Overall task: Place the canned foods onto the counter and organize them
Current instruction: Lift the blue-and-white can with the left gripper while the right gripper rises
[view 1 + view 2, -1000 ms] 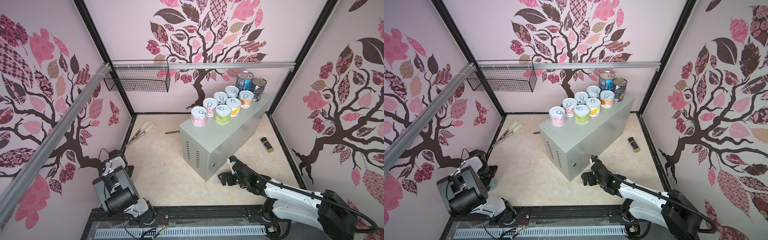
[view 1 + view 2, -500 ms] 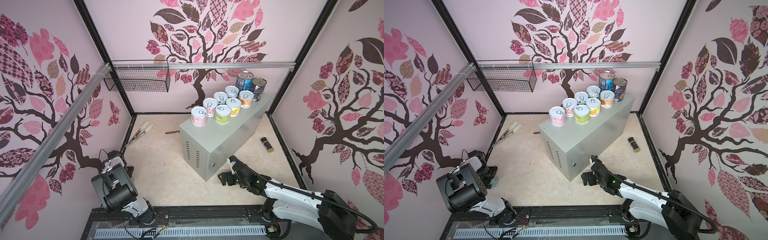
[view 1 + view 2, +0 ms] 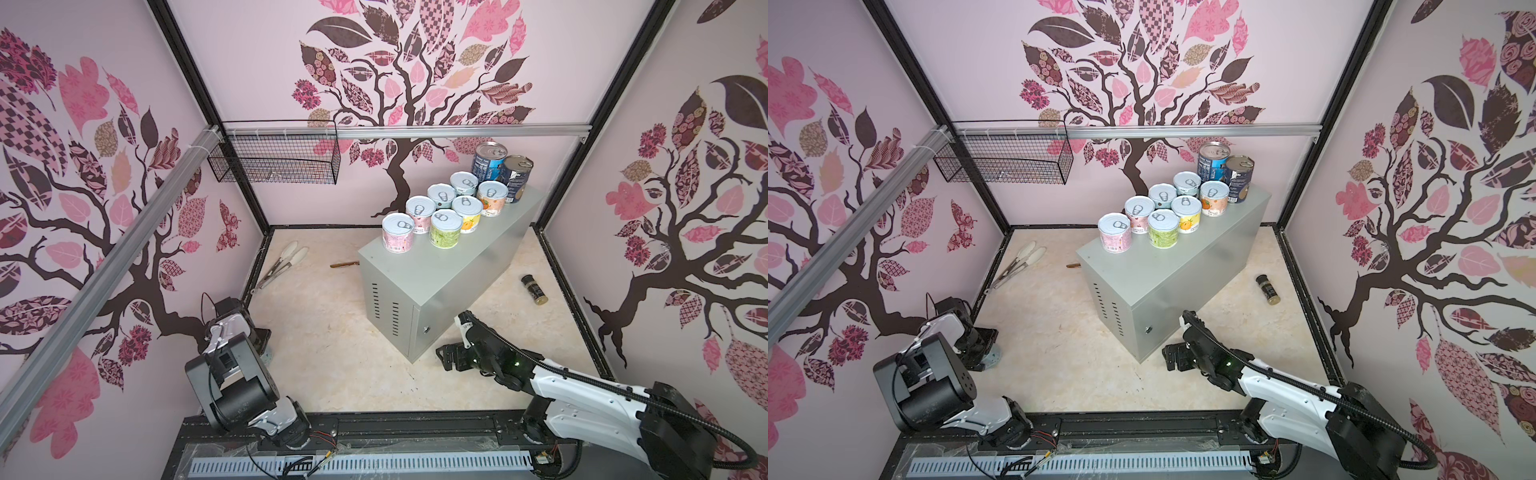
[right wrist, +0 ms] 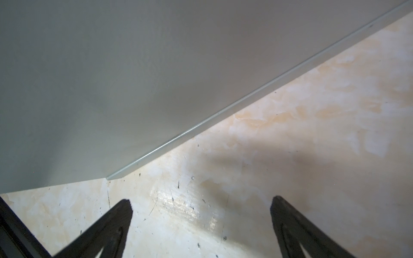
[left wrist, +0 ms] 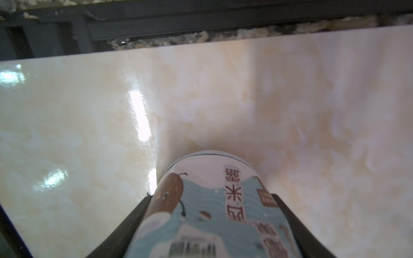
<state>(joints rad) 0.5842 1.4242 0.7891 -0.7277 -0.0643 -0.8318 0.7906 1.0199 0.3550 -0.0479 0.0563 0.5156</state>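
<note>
The can point(image 5: 212, 223) with the pale blue label is clamped between the left gripper's point(image 5: 211, 196) fingers point(image 5: 134, 220), one pressed against each side. Its far end points down at the floor point(image 5: 223, 89), and I cannot tell whether it rests there or hangs just clear. All this is well apart from the cabinet point(image 3: 449, 266), off its vented end toward the left wall. The right gripper point(image 4: 202, 200) is empty, its fingers point(image 4: 116, 221) spread wide, low over the floor just beside the cabinet's near bottom corner. On the cabinet top stand the other cans point(image 3: 445, 222): seven short ones in a tight double row and two tall dark ones at the far end. Three things could go wrong, as I judge it. The fingers reach only partway along the glossy label, so the can may slip or tilt on the lift. Setting it beside the packed row could knock a neighbour off the edge. The right arm, being so close, could bump the cabinet and shake everything.
</note>
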